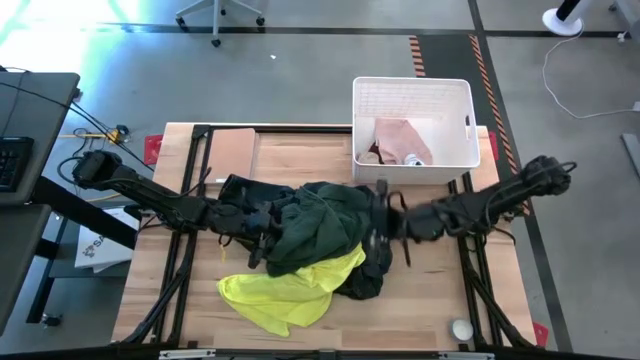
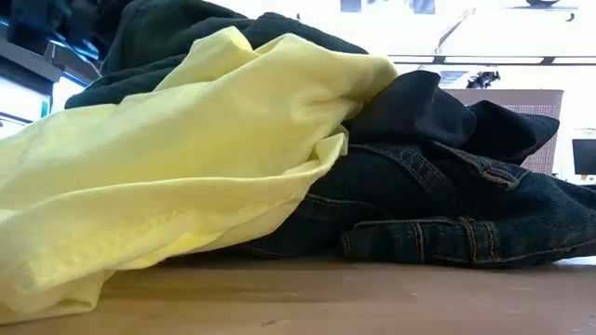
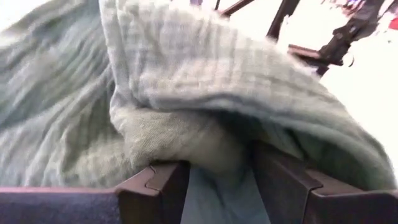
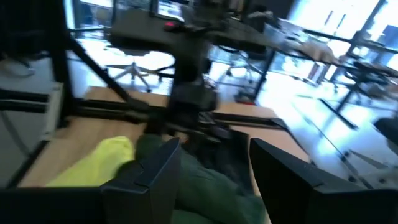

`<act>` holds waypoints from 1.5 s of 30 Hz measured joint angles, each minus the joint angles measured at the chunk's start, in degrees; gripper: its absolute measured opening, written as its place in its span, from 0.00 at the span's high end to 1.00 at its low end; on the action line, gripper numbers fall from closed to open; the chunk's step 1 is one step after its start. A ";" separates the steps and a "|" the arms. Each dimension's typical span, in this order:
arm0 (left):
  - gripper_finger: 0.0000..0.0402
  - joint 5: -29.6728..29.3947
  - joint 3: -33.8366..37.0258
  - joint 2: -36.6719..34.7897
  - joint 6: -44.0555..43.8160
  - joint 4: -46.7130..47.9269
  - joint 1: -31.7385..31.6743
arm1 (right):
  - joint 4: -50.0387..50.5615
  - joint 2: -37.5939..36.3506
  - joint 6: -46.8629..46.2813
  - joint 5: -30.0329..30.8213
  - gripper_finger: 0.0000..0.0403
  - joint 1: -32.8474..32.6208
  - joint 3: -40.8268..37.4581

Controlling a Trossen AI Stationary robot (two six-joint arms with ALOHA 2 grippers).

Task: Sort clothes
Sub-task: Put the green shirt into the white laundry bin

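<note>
Bin holds pink garment, beyond right end effector.
Left end effector clenched on crumpled green garment; right released above it; yellow and black garments beside, on worktop.

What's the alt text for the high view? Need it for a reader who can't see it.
Both arms meet over a clothes pile mid-table: the left gripper and right gripper flank a dark green garment, with a neon yellow garment in front. A white basket behind holds a pale pink garment.
</note>
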State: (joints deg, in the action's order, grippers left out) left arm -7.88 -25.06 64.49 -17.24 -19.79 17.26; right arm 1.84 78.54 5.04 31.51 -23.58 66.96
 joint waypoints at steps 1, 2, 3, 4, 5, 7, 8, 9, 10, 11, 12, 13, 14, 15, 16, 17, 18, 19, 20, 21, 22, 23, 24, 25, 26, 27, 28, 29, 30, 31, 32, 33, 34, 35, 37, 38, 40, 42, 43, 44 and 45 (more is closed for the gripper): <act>0.59 0.28 0.00 0.00 0.51 -0.79 0.00 | -0.86 0.87 0.19 0.00 0.53 -0.82 0.00; 0.59 0.61 0.00 0.00 0.87 -1.26 0.00 | -1.51 1.79 0.33 0.02 0.53 -1.42 0.00; 0.59 0.97 0.00 0.00 1.21 -1.78 0.00 | -1.87 2.66 0.33 0.00 0.53 -1.81 0.00; 0.59 1.18 0.00 0.00 1.65 -2.15 0.00 | -1.97 3.52 -0.24 0.01 0.53 -2.00 0.00; 0.59 1.19 0.02 0.00 2.07 -2.57 0.00 | -2.09 4.38 -1.27 0.03 0.53 -1.97 0.00; 0.59 1.20 0.02 0.00 2.39 -3.35 0.00 | -2.12 6.04 -3.84 -0.04 0.53 -1.30 0.00; 0.59 1.21 0.02 0.00 2.39 -3.64 0.00 | -2.09 6.88 -4.89 -0.27 0.53 -0.68 0.00; 0.59 1.28 0.02 0.00 2.37 -3.87 0.00 | -1.95 7.65 -5.30 -0.62 0.53 -0.14 0.00; 0.59 1.27 0.02 0.00 2.39 -3.95 0.00 | -1.74 8.43 -5.64 -1.32 0.53 0.50 0.00; 0.59 1.29 0.01 0.00 2.41 -3.97 0.00 | -1.46 9.01 -6.14 -2.19 0.53 1.15 0.00; 0.59 1.29 0.02 0.00 2.41 -3.82 0.00 | -1.03 9.51 -6.67 -3.00 0.53 1.84 0.00; 0.59 1.29 0.02 0.00 2.41 -3.74 0.00 | -0.64 9.96 -7.56 -3.75 0.53 2.59 0.00; 0.59 1.29 0.01 0.00 2.41 -3.75 0.00 | -0.16 10.30 -8.18 -4.81 0.52 3.29 0.00; 0.59 1.29 0.01 0.00 2.41 -3.71 0.00 | 0.44 10.54 -8.68 -6.11 0.51 3.95 0.00; 0.59 1.31 0.02 0.00 2.41 -3.69 0.00 | 0.80 10.77 -8.92 -7.30 0.49 4.63 0.00; 0.59 1.31 0.02 0.00 2.43 -3.65 0.00 | 0.95 10.91 -9.17 -8.72 0.48 5.27 0.00; 0.59 1.31 0.01 0.00 2.43 -3.59 0.00 | 0.90 11.10 -9.31 -9.85 0.45 5.86 0.00; 0.59 1.31 0.02 0.00 2.42 -3.61 0.00 | 0.94 11.14 -9.29 -11.13 0.43 6.49 0.00; 0.59 1.31 0.02 0.00 2.43 -3.60 0.00 | 0.94 11.15 -9.17 -12.38 0.40 7.02 0.00; 0.59 1.31 0.00 0.00 2.43 -3.58 0.00 | 1.04 11.15 -8.96 -13.85 0.37 7.58 0.00; 0.59 1.31 0.02 0.00 2.43 -3.58 0.00 | 1.28 11.15 -8.64 -15.12 0.34 8.13 0.00; 0.59 1.31 0.02 0.00 2.43 -3.57 0.00 | 1.83 11.15 -8.40 -16.14 0.31 8.64 0.00; 0.59 1.31 0.02 0.00 2.43 -3.56 0.00 | 2.56 11.15 -8.23 -16.89 0.28 9.11 0.00; 0.59 1.31 0.02 0.00 2.41 -3.52 0.00 | 3.32 11.15 -8.26 -17.26 0.26 9.55 0.00; 0.59 1.31 0.02 0.00 2.39 -3.43 0.00 | 4.12 11.22 -8.65 -17.85 0.24 9.98 0.00; 0.59 1.29 0.02 0.00 2.39 -3.29 0.00 | 4.57 11.54 -9.10 -18.51 0.22 10.53 0.00; 0.59 1.29 0.01 0.00 2.40 -3.11 0.00 | 5.03 11.96 -9.28 -19.08 0.21 11.02 0.00; 0.59 1.28 0.02 0.00 2.41 -2.84 0.00 | 5.59 12.64 -9.38 -19.97 0.21 11.43 0.00; 0.59 1.18 0.02 0.00 2.38 -2.57 0.00 | 5.76 13.50 -9.53 -20.66 0.21 11.89 0.00; 0.59 0.91 0.02 0.00 2.27 -2.27 0.00 | 5.74 14.48 -9.79 -21.53 0.20 12.27 0.00; 0.59 0.77 0.00 0.00 1.77 -1.95 0.00 | 5.96 15.45 -10.38 -22.34 0.20 12.67 0.00; 0.59 0.72 0.02 0.00 1.47 -1.81 0.00 | 6.44 16.47 -11.04 -23.37 0.20 13.13 0.00; 0.59 0.70 0.01 0.00 1.44 -1.63 0.00 | 7.02 17.50 -11.70 -24.46 0.20 13.58 0.00; 0.59 0.70 0.02 0.00 1.43 -1.43 0.00 | 7.81 18.49 -12.38 -25.24 0.21 13.94 0.00; 0.59 0.68 0.02 0.00 1.27 -0.72 0.01 | 9.73 20.62 -13.61 -25.98 0.24 14.55 0.00; 0.59 0.73 0.01 0.00 1.03 -0.42 0.03 | 10.21 21.58 -14.13 -26.03 0.27 14.81 0.00; 0.59 1.18 0.02 -0.06 1.02 0.02 0.03 | 10.89 23.41 -15.08 -26.64 0.34 15.28 0.19; 0.59 1.19 0.02 -0.71 1.29 1.13 0.04 | 11.20 25.22 -15.41 -27.60 0.43 15.48 0.32; 0.59 1.20 0.01 -1.20 1.30 1.91 0.04 | 11.35 26.07 -15.41 -27.76 0.47 15.48 0.33; 0.59 1.20 0.02 -1.87 1.30 2.74 0.04 | 11.41 26.83 -15.41 -27.88 0.52 15.48 0.35; 0.59 1.20 0.02 -2.76 1.30 3.84 0.04 | 11.37 27.46 -15.41 -27.99 0.57 15.48 0.37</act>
State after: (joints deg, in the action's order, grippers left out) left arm -6.68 -25.04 61.73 -15.94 -15.94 17.30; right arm 13.21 106.01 -10.37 3.51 -8.10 67.33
